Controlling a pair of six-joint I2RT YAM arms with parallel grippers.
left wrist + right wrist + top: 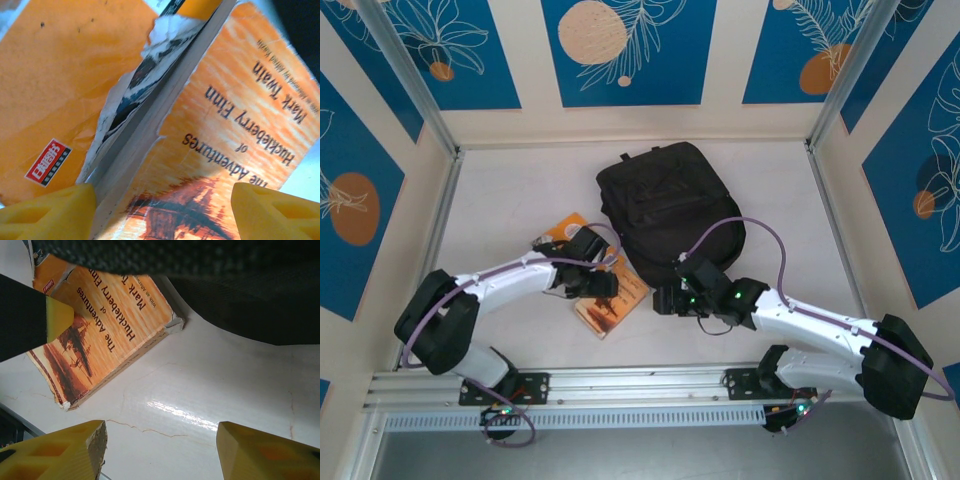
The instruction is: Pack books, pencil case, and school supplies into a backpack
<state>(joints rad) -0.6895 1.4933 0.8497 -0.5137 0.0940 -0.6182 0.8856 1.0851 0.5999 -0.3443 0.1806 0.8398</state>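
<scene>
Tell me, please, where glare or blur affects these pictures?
Right wrist: a glare streak on the white tabletop, and the black fabric backpack is mostly featureless dark; left wrist: the orange paperback book has legible print; top external: even light, no glare.

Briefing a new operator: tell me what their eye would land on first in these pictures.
The black backpack lying mid-table dominates. At its near left, bright orange books lie overlapped, one titled The Adventures of Huckleberry Finn, with the left gripper open right above them. The right gripper hangs open over bare white table by the backpack's near edge.
</scene>
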